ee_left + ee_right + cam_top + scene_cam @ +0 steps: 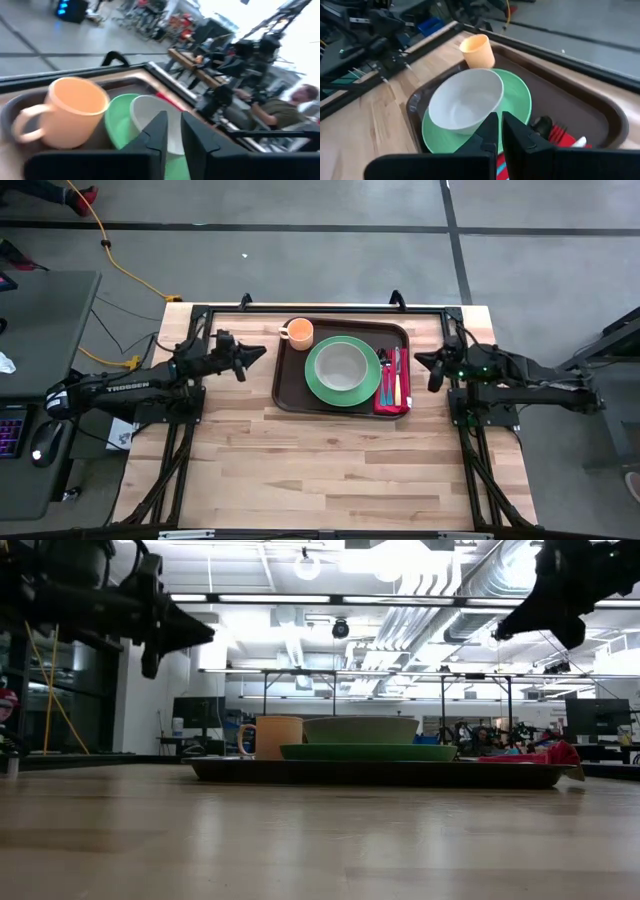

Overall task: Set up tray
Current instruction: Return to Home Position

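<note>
Tray at table's 12 o'clock, laid. Left gripper hangs off its 9 o'clock, right gripper off its 3; fingers on both pressed near together, empty. Risk: a low swing home clips mug or cutlery and skews the setting.

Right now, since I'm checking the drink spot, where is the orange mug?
In the high view the mug stands in the tray's upper left corner, just beside the green plate.
</note>
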Robot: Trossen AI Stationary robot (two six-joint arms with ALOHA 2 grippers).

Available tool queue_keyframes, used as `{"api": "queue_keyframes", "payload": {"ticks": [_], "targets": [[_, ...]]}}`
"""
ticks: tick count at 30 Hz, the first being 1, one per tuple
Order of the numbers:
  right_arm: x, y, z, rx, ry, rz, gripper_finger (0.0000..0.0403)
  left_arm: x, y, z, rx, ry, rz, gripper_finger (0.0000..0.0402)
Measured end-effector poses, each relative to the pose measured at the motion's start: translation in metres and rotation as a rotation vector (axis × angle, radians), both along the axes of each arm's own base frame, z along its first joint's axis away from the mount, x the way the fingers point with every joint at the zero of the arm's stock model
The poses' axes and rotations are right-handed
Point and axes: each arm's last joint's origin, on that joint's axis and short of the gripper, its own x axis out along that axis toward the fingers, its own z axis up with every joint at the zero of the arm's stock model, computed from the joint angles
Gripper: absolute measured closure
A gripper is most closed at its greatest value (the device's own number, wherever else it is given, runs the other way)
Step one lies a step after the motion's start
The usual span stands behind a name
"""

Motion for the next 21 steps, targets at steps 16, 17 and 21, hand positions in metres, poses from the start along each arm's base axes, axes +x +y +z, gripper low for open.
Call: {"api": "queue_keyframes", "payload": {"ticks": [16,17,21], "targets": [[-0.010,0.004,0.007,-0.092,-0.055,0.109,0.0403,-0.002,-0.005,0.013,0.101,-0.092,-0.132,0.0354],[-0.011,0.005,0.008,-0.092,-0.061,0.114,0.0403,-0.004,-0.006,0.014,0.112,-0.101,-0.138,0.0362],[-0.014,0.005,0.009,-0.091,-0.081,0.127,0.0403,-0.009,-0.009,0.019,0.152,-0.134,-0.172,0.0390]]}}
